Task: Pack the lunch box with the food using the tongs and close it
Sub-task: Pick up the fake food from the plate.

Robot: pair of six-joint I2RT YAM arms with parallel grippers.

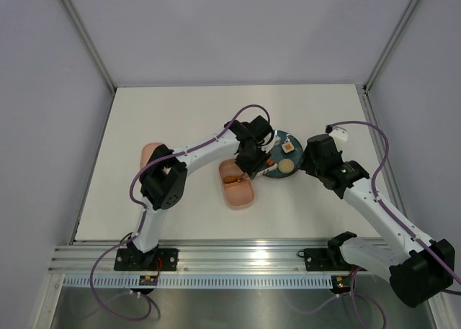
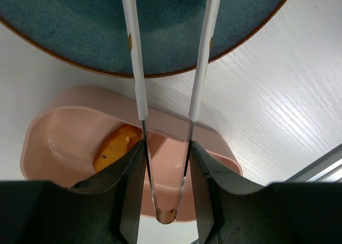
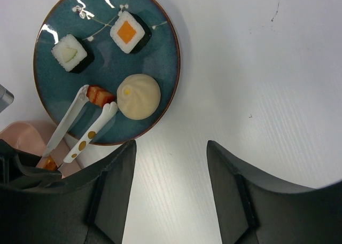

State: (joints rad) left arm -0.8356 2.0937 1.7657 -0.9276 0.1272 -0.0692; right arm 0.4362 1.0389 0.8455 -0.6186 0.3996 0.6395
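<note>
My left gripper (image 2: 166,201) is shut on the tongs (image 2: 140,84), whose white arms reach out over the dark teal plate (image 3: 107,68). In the right wrist view the tong tips sit on either side of a red sausage piece (image 3: 100,95), next to a round beige bun (image 3: 138,96). Two white rolls (image 3: 129,32) (image 3: 69,53) lie farther back on the plate. The pink lunch box (image 2: 59,132) lies open under my left gripper with an orange piece (image 2: 115,148) in one compartment. My right gripper (image 3: 171,164) hangs open over bare table beside the plate.
The pink lid (image 1: 149,155) lies on the table left of the lunch box (image 1: 238,192), partly under the left arm. The plate (image 1: 277,138) sits just beyond the box's far right side. A metal rail runs along the near table edge.
</note>
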